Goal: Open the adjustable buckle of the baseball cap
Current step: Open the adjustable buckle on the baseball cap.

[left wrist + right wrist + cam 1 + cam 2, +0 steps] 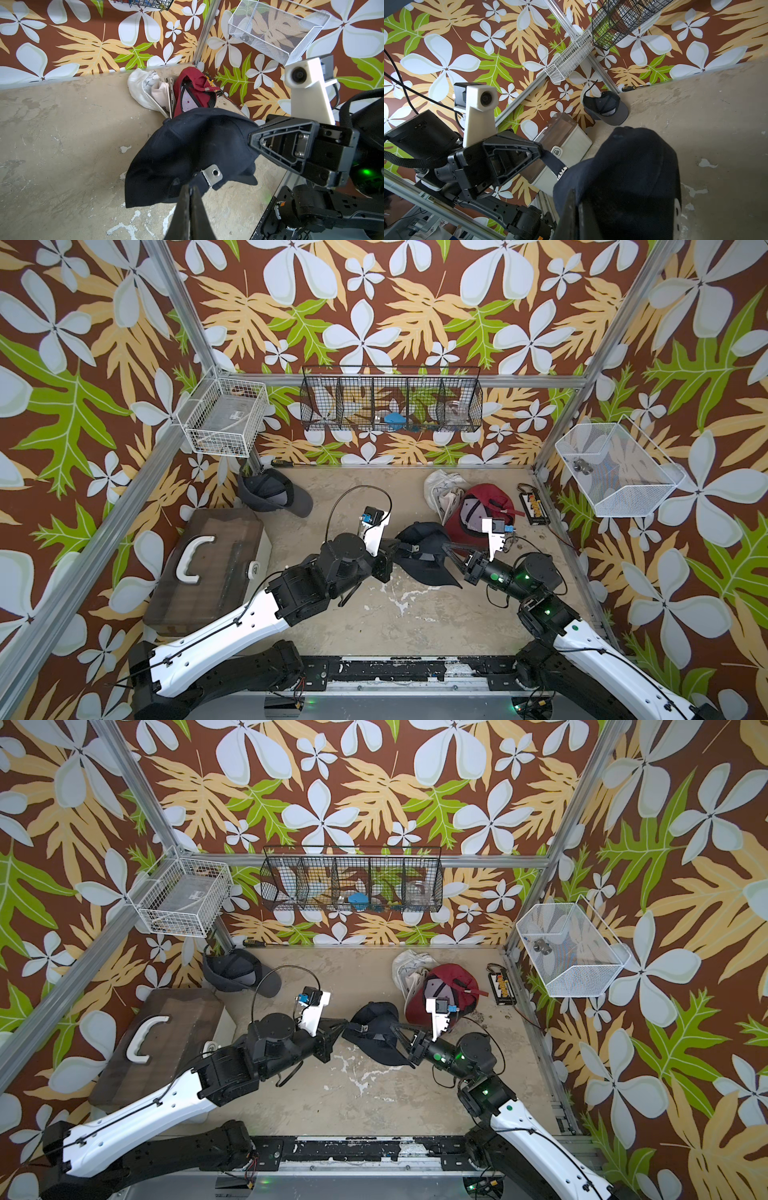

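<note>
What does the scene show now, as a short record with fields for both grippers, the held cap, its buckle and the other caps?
left gripper: shut on the back strap
right gripper: shut on the dark navy baseball cap
buckle: silver metal clasp on the strap; open or closed, cannot tell
other caps: grey cap, white cap, red cap, all lying on the table

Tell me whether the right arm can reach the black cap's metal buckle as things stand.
Probably not yet. The right gripper is shut on the black cap, across the crown from the buckle, and would have to let go first. The left gripper, shut on the strap, is beside the buckle.
</note>
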